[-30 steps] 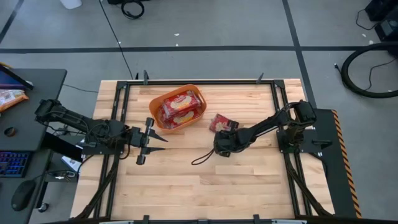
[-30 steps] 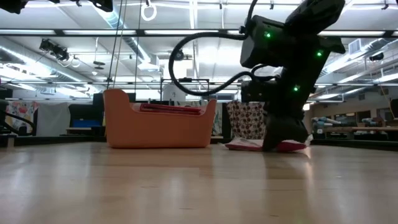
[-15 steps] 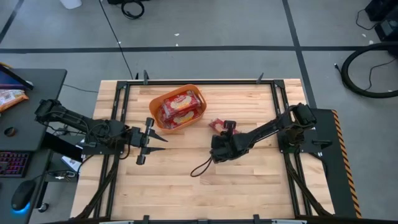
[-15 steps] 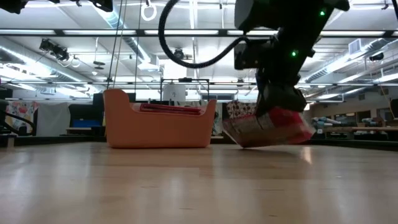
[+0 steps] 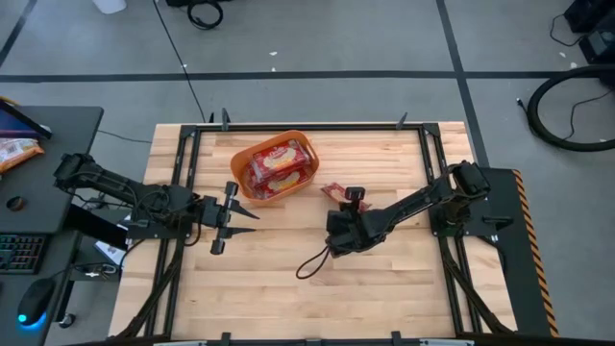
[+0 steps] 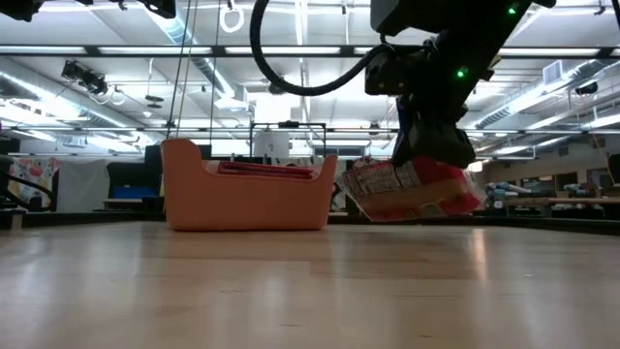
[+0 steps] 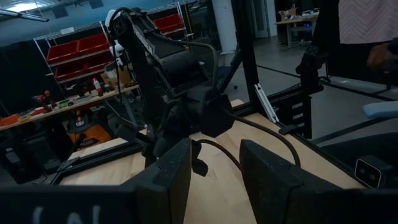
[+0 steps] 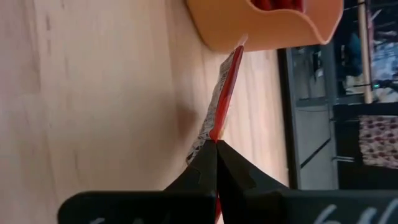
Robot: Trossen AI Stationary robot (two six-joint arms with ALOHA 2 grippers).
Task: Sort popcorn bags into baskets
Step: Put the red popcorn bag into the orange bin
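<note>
The right hand is closed on a flat red popcorn bag, holding it above the wooden tabletop near the orange plastic basket. That basket contains other red bags. The left hand, fingers apart and empty, waits left of the basket.

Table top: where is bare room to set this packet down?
Bare wood spans the near half of the table, below both arms. The far-right corner is free too. It is crowded between the basket, the left gripper and the right gripper holding the popcorn bag.
</note>
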